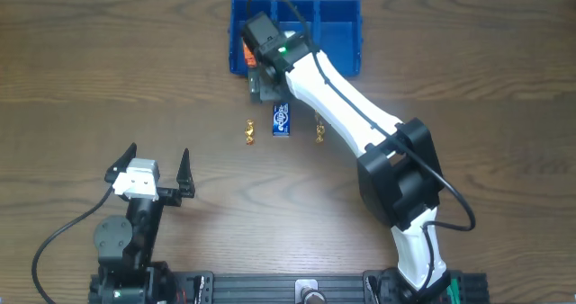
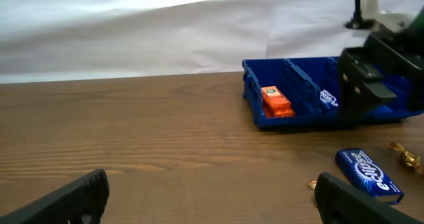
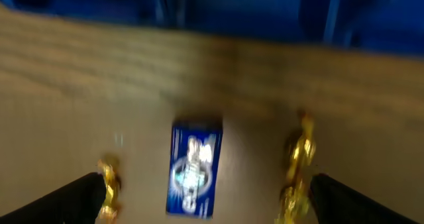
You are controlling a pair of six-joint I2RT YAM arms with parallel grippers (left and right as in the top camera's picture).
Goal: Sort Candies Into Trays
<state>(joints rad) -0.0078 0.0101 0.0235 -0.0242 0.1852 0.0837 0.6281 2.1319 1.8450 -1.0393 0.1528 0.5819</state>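
Right hand [image 1: 265, 84] hangs just on the near side of the blue tray [image 1: 349, 34], spread wide and, as far as its blurred wrist view lets me judge, empty, with the blue candy bar [image 1: 281, 118] beneath it. Left hand [image 1: 159, 153] sits near-left, wide open, holding nothing.

Sorting looks begun, not finished. An orange candy [image 2: 277, 101] lies in the tray's leftmost compartment and a small blue candy [image 2: 329, 98] in the next. The bar, the left gold candy [image 1: 250, 130] and the right gold candy [image 1: 319, 129] lie on the brown wood-grain bench [image 1: 90, 70]. A white wall [image 2: 132, 32] stands behind.
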